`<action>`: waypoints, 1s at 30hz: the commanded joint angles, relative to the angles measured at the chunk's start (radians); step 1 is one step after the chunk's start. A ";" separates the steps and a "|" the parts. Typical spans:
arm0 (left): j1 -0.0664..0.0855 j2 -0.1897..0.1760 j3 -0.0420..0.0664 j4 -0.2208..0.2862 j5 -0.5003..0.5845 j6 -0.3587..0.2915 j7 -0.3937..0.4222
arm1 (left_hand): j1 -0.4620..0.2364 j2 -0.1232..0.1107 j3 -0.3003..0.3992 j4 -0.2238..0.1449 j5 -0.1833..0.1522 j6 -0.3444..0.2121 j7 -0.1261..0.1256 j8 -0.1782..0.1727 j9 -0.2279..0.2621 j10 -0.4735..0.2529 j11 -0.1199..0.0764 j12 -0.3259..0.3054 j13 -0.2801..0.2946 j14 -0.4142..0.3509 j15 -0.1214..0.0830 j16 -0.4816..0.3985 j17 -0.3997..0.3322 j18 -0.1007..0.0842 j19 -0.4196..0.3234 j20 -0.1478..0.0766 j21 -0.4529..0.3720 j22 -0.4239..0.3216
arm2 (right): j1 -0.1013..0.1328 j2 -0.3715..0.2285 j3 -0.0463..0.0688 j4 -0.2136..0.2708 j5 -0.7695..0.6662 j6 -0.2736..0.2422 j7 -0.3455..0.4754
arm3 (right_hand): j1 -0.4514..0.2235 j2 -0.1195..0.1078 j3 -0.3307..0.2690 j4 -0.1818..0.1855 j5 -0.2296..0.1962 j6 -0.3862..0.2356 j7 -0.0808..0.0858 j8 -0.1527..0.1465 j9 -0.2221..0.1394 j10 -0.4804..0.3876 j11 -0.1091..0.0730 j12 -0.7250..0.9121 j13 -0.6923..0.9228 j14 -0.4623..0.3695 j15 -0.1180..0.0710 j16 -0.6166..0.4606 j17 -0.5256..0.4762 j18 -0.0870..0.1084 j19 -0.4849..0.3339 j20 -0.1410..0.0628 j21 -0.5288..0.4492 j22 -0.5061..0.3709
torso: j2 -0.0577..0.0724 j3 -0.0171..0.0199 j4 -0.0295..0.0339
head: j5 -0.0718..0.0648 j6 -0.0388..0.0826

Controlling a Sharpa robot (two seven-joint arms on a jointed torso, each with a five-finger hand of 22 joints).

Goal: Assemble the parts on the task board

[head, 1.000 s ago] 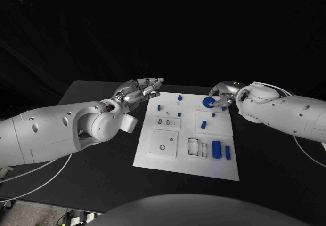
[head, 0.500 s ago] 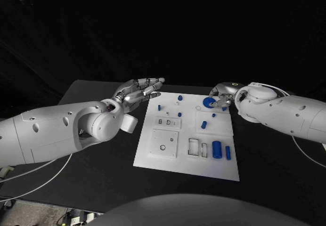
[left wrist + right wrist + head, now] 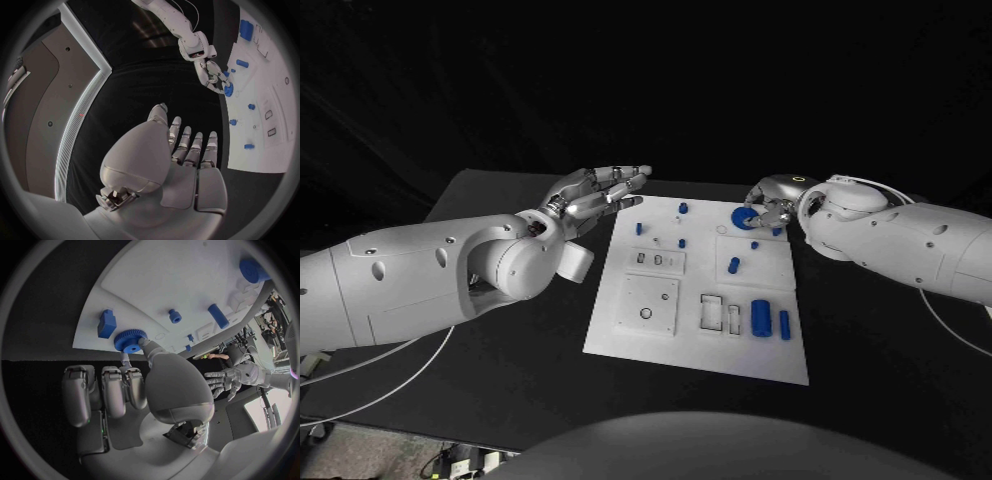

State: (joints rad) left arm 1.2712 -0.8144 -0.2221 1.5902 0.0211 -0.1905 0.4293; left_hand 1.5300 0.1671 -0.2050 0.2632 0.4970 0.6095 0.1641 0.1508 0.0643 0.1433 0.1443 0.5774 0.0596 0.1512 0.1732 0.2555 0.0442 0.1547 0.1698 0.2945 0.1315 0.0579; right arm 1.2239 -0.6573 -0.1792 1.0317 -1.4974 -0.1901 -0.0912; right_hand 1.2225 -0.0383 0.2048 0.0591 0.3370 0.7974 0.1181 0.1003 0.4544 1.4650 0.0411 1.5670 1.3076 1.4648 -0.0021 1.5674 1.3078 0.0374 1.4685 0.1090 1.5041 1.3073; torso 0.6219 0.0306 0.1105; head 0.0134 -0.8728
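The task board [image 3: 678,325] lies in the middle of the black table [image 3: 488,205], its long axis running near to far. At its near right corner two blue parts lie on the surface: a large cylinder [image 3: 760,317] and, just to its right, a slimmer bar [image 3: 783,323], both with long axes running near to far. To their left are two rectangular recesses [image 3: 720,313]; whether anything sits in them cannot be told. Farther in, a short blue peg [image 3: 733,265] lies right of centre, and smaller blue parts [image 3: 681,242] stand toward the far edge. At the far right corner sits the blue gear [image 3: 746,216], a toothed disc lying flat on the board. The right hand [image 3: 773,203] is at this corner; in the right wrist view a fingertip [image 3: 145,344] touches the gear's rim [image 3: 130,340] while the remaining fingers are curled in beside it. It cannot be determined whether the gear is pinched or only touched. A blue block [image 3: 106,323] stands just beside the gear. The left hand [image 3: 596,193] hovers off the far left edge of the board, fingers extended and apart, holding nothing. The right hand is therefore the nearer to the gear, which lies directly at its fingertips; any seating move is judged to fall to that hand.
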 commanded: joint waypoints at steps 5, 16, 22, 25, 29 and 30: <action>0.000 0.002 0.001 0.002 -0.007 0.019 0.010 | 0.011 -0.001 0.005 0.000 0.003 0.008 0.002 0.005 0.001 0.007 0.003 0.005 0.001 0.005 -0.001 0.005 0.001 -0.016 0.009 -0.001 0.007 0.001 | -0.004 0.003 -0.002 -0.004 -0.026 0.040 -0.007 | 0.032 -0.010 0.018 -0.026 0.047 0.016 0.001 0.006 0.004 0.106 0.003 0.004 0.263 0.106 0.003 0.003 0.263 -0.012 0.016 0.005 0.000 0.224 | 0.000 0.0003 0.0000 | 0.000 0.000; 0.000 0.003 0.001 0.003 -0.007 0.020 0.009 | 0.011 -0.001 0.005 0.000 0.003 0.007 0.002 0.005 0.001 0.007 0.003 0.005 0.001 0.006 -0.001 0.005 0.001 -0.017 0.009 -0.001 0.007 0.001 | -0.007 0.004 -0.002 -0.008 -0.040 0.034 0.015 | 0.041 -0.027 0.038 -0.049 0.131 0.064 0.006 0.035 0.036 0.106 0.007 0.004 0.263 0.106 0.005 0.003 0.263 -0.017 0.031 0.006 0.010 0.232 | 0.000 0.0003 0.0001 | 0.002 0.000; 0.000 0.003 0.001 0.003 -0.007 0.019 0.010 | 0.011 -0.002 0.005 0.000 0.003 0.009 0.003 0.006 0.001 0.007 0.004 0.006 0.001 0.007 0.000 0.007 0.001 -0.017 0.010 -0.001 0.007 0.001 | -0.007 0.002 -0.002 -0.009 -0.039 0.009 0.030 | 0.027 -0.033 0.041 -0.044 0.162 0.084 0.008 0.049 0.054 0.106 0.010 0.004 0.263 0.106 0.007 0.003 0.263 -0.018 0.037 0.008 0.014 0.236 | -0.001 0.0004 0.0015 | 0.006 0.000; 0.000 0.002 0.001 0.003 -0.007 0.018 0.010 | 0.011 -0.002 0.005 0.000 0.003 0.009 0.003 0.006 0.001 0.007 0.004 0.006 0.001 0.007 0.001 0.008 0.001 -0.017 0.011 -0.001 0.008 0.001 | -0.007 -0.002 -0.002 -0.006 -0.034 -0.011 0.036 | 0.019 -0.036 0.042 -0.040 0.174 0.096 0.007 0.056 0.063 0.106 0.012 0.004 0.263 0.106 0.009 0.003 0.263 -0.019 0.040 0.009 0.016 0.237 | -0.001 0.0003 0.0014 | 0.009 0.000; 0.000 0.000 0.001 0.004 -0.007 0.016 0.010 | 0.011 -0.002 0.005 0.000 0.003 0.010 0.003 0.006 0.001 0.008 0.004 0.007 0.001 0.007 0.001 0.008 0.001 -0.017 0.011 -0.001 0.008 0.001 | -0.005 -0.011 -0.002 0.006 -0.018 -0.034 0.042 | 0.013 -0.037 0.042 -0.036 0.181 0.110 0.007 0.064 0.070 0.106 0.014 0.004 0.263 0.106 0.010 0.003 0.263 -0.020 0.043 0.011 0.018 0.239 | -0.001 -0.0005 0.0004 | 0.011 0.000; 0.000 0.000 0.001 0.004 -0.007 0.016 0.010 | 0.010 -0.002 0.005 0.001 0.003 0.010 0.003 0.007 0.001 0.008 0.004 0.007 0.001 0.008 0.001 0.009 0.001 -0.018 0.011 -0.001 0.008 0.002 | -0.004 -0.014 -0.002 0.011 -0.012 -0.037 0.042 | 0.012 -0.037 0.043 -0.036 0.182 0.112 0.007 0.064 0.071 0.106 0.014 0.004 0.263 0.106 0.011 0.003 0.263 -0.020 0.044 0.011 0.019 0.239 | -0.002 -0.0009 0.0007 | 0.011 0.000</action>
State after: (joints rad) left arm 1.2709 -0.8155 -0.2222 1.5912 0.0188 -0.1880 0.4289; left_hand 1.5300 0.1671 -0.2050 0.2632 0.4969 0.6130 0.1676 0.1543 0.0644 0.1470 0.1478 0.5810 0.0595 0.1511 0.1731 0.2595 0.0443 0.1549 0.1763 0.2935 0.1356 0.0579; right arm 1.2227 -0.6685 -0.1784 1.0367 -1.5125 -0.2166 -0.0623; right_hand 1.2462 -0.0783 0.2463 0.0184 0.5135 0.8883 0.1407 0.1611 0.4706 1.4643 0.0477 1.5669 1.3074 1.4684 0.0015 1.5673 1.3078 0.0374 1.4645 0.1128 1.5185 1.3078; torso 0.6208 0.0306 0.1114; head 0.0235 -0.8727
